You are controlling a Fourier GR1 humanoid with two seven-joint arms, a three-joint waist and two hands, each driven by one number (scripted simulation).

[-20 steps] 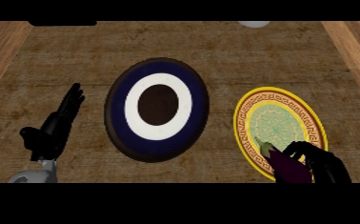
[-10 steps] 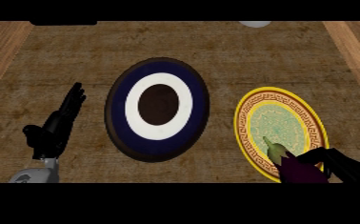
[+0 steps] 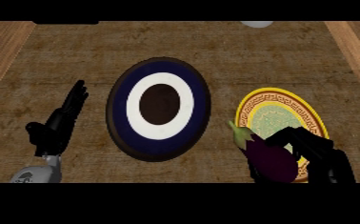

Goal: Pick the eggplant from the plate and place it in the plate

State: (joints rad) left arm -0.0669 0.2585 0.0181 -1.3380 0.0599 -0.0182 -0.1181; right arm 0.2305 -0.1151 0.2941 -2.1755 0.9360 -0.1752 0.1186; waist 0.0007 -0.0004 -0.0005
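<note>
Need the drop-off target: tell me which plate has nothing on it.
The dark blue plate with the white ring and brown centre; the yellow plate has the eggplant over it, in the right hand.

Brown wooden counter; pale round object (image 3: 257,24) at far edge.

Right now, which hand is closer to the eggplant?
The right hand: its fingers curl round the eggplant over the yellow plate's near edge. The left hand rests open far across, beyond the blue plate.

Brown textured counter top (image 3: 175,46), bearing a dark blue plate (image 3: 119,118) with white ring at centre and a yellow patterned plate (image 3: 313,118) at right.
</note>
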